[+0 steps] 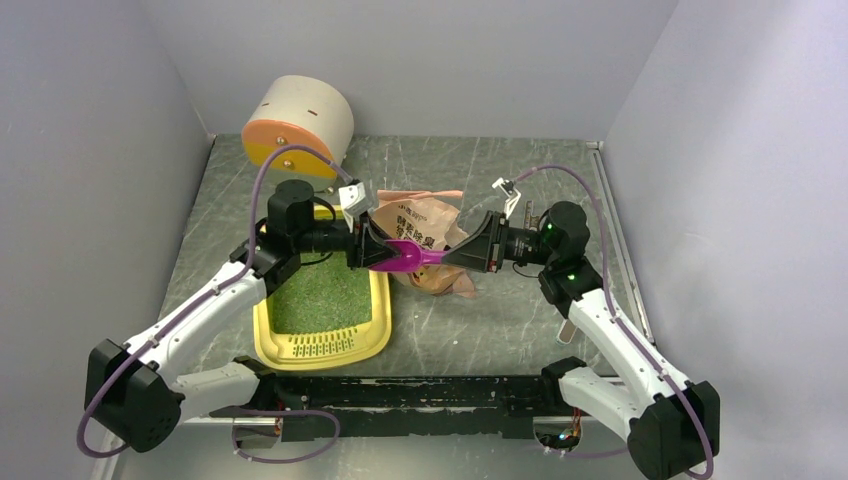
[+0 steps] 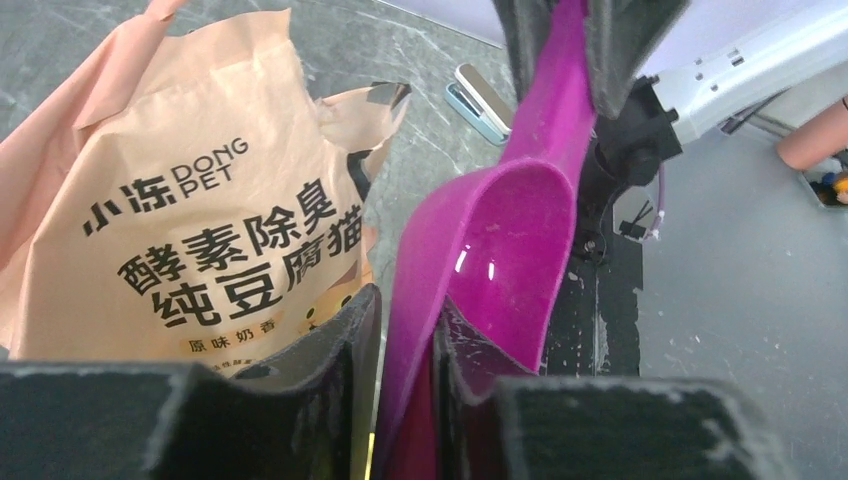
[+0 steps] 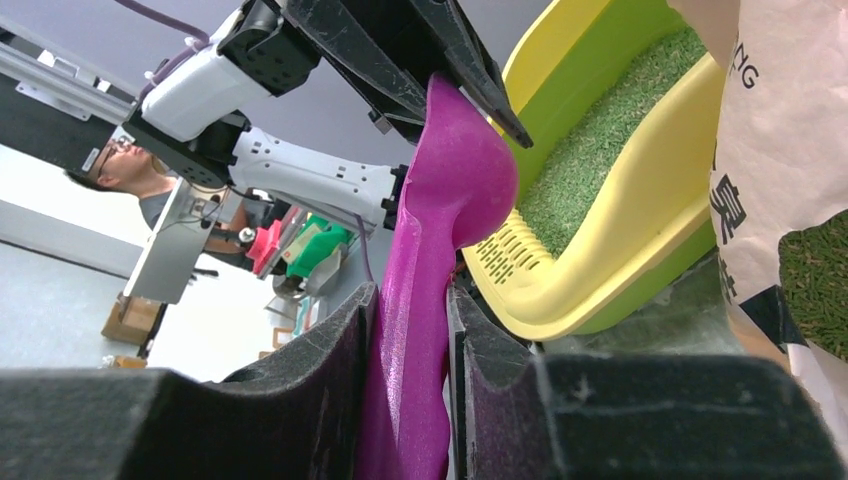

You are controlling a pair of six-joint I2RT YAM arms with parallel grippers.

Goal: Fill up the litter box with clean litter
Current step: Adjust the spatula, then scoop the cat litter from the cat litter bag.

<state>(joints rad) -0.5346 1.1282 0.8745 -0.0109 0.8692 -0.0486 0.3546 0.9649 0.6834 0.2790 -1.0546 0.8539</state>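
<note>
The yellow litter box (image 1: 372, 340) lies in front of the left arm, grille end nearest the arm bases, with green litter (image 1: 325, 295) spread inside. It also shows in the right wrist view (image 3: 620, 235) with its litter (image 3: 600, 140). A magenta scoop (image 1: 405, 257) hangs level above the table between both grippers. My left gripper (image 1: 372, 252) is shut on the bowl's rim (image 2: 500, 230); the bowl looks empty. My right gripper (image 1: 455, 255) is shut on the handle (image 3: 415, 330). The pink-beige litter bag (image 1: 425, 225) lies just behind the scoop.
A white cylinder with an orange end (image 1: 295, 125) stands at the back left corner. A small white and blue clip (image 2: 483, 103) lies at the front right of the table. Grey walls close in the back and both sides.
</note>
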